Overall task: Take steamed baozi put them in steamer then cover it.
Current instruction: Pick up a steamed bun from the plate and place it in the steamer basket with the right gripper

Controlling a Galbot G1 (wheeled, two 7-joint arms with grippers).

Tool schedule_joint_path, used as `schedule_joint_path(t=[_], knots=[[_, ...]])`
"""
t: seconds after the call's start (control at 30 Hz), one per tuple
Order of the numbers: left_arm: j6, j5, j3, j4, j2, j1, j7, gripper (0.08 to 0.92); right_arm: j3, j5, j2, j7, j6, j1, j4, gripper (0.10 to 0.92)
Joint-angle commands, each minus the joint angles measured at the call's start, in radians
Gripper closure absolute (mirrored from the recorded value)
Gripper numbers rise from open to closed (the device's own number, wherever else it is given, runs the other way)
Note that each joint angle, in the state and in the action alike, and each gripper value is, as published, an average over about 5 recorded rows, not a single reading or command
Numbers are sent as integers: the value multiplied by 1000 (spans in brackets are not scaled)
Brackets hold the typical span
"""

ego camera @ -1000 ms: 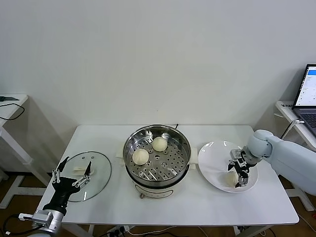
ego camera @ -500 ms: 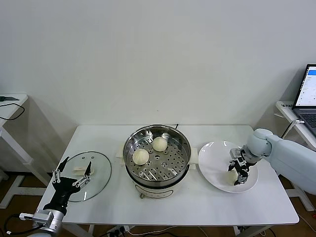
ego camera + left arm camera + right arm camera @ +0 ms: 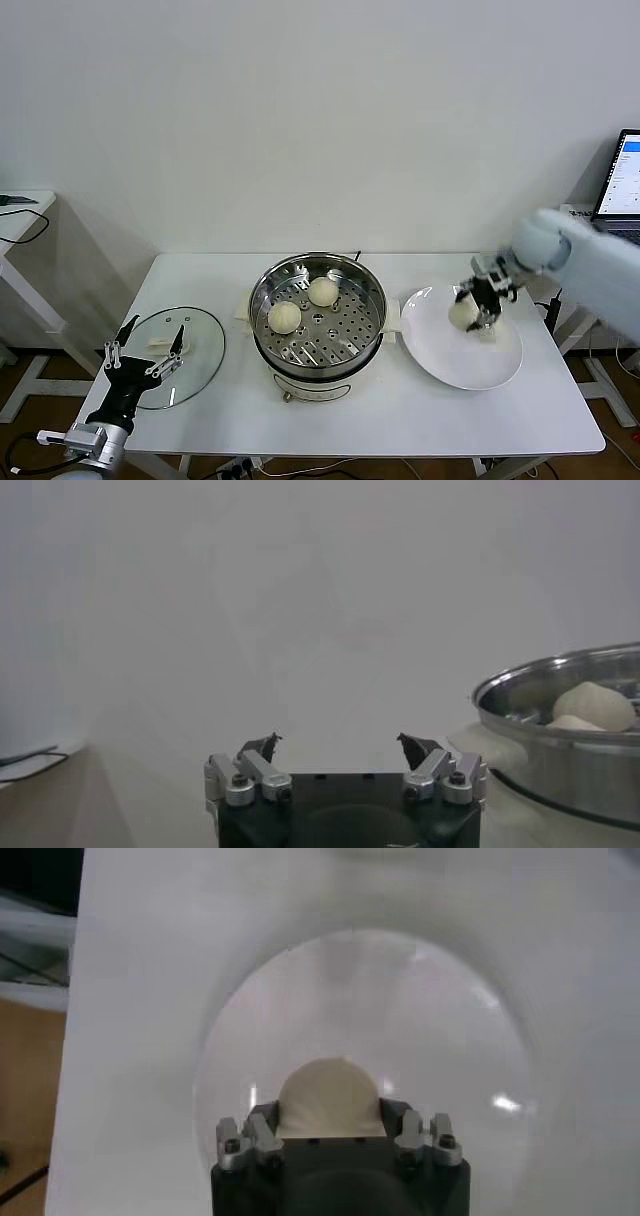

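Nearest, the left gripper point(image 3: 146, 352) hangs released, fingers spread, over the round clear glass lid point(image 3: 195, 352) at the white surface's point(image 3: 350, 425) left edge. In the middle, the shiny stainless-steel steamer point(image 3: 318, 318) holds two cream-white baozi point(image 3: 285, 317) on its perforated tray. Right of it, the right gripper point(image 3: 480, 301) clenches a third round white bun point(image 3: 329, 1098), lifted above the flat white plate point(image 3: 450, 358).
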Motion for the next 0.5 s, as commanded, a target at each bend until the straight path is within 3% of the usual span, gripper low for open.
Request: schedule_joint_path(t=[0.03,0.5], knots=[[1,-1,-4,-3,1,0,1,177,-180,81,34,-39,113,400,131,350],[-2,-4,-14,3,-1,-3,5,177,-274,-65,330,-49,435,471,238,330]])
